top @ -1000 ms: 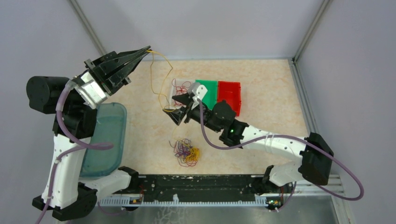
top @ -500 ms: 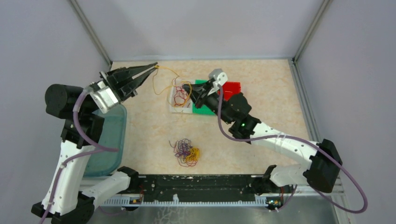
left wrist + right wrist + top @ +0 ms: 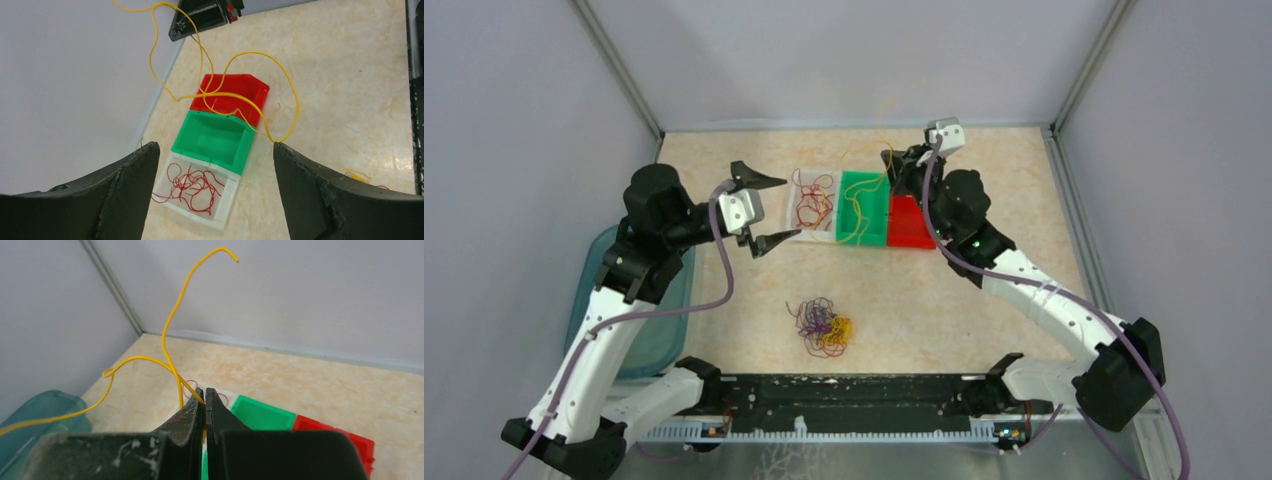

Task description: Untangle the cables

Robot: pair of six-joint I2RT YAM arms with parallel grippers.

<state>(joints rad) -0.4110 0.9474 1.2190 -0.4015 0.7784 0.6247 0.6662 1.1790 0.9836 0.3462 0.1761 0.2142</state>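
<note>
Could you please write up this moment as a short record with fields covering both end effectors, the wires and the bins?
left end effector: open, empty, beside the clear plastic bin
right end effector: shut on the thin yellow wire, raised at the bins' far side
yellow wire path: loops over the green plastic bin and clear plastic bin
clear bin contents: curly red wires
remaining tangle: purple, red and yellow wires heaped apart from the bins, nearer the robot
translucent teal tub: far left of the workspace
</note>
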